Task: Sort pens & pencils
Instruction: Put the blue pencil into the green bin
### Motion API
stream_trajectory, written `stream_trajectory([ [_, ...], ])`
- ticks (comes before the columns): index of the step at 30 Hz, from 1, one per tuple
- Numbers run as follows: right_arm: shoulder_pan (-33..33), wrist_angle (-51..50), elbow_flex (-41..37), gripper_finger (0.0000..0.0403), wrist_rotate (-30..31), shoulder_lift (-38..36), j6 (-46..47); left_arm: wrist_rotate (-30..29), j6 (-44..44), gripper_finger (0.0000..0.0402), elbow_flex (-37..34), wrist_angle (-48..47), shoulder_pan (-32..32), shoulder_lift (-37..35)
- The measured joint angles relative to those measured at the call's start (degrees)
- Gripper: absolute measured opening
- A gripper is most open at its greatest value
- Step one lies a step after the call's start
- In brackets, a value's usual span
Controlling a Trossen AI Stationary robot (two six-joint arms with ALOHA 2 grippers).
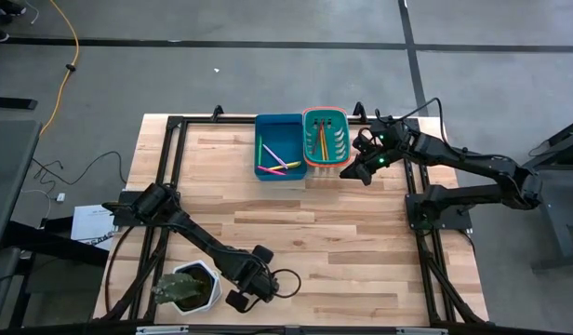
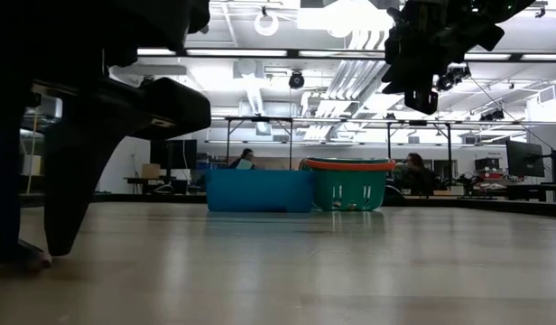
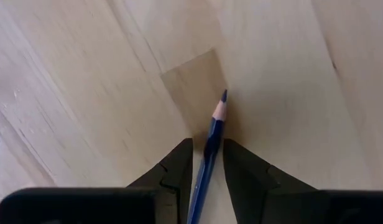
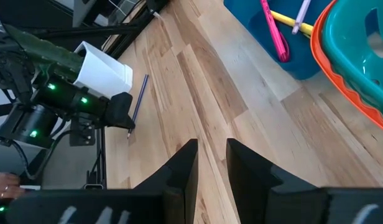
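The left gripper (image 3: 207, 158) is down at the near edge of the table (image 1: 305, 242), left of centre, its two dark fingers (image 3: 176, 168) closed to a narrow gap around a blue pencil (image 3: 211, 134). The pencil runs out between the fingers with its sharpened tip pointing away from the wrist, lying low over the pale wood planks. From the other arm's camera the same pencil (image 4: 137, 102) shows as a thin dark-blue stick slanting across the boards, its tip at the left gripper's black finger. Just to the left of this gripper stands a white hexagonal pot (image 1: 195, 287) holding a green plant. The right gripper (image 1: 361, 170) hangs in the air at the far right of the table, just right of the bins, its fingers (image 4: 179, 171) parted by a narrow gap with nothing between them. Beside it, at the far edge near the middle, a blue bin (image 1: 278, 122) sits touching a green basket with an orange rim (image 1: 326, 113) on its right. The blue bin holds pink and yellow sticks (image 1: 279, 164), and the green basket holds a few orange and yellow ones (image 1: 322, 141). In the low view the two bins stand side by side far across the table, with the room and seated people (image 2: 246, 161) beyond them.
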Motion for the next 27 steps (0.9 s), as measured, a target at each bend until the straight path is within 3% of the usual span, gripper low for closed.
stream_trajectory([
  [11,0.02,-0.01,0.02,0.0075,0.0,0.0,0.01,0.2,0.24,0.0027,0.0,-0.16,0.0,0.0],
  [27,0.02,-0.01,0.02,0.0075,0.0,0.0,-0.01,3.02,-0.01,0.0052,0.22,0.43,0.02,1.37],
])
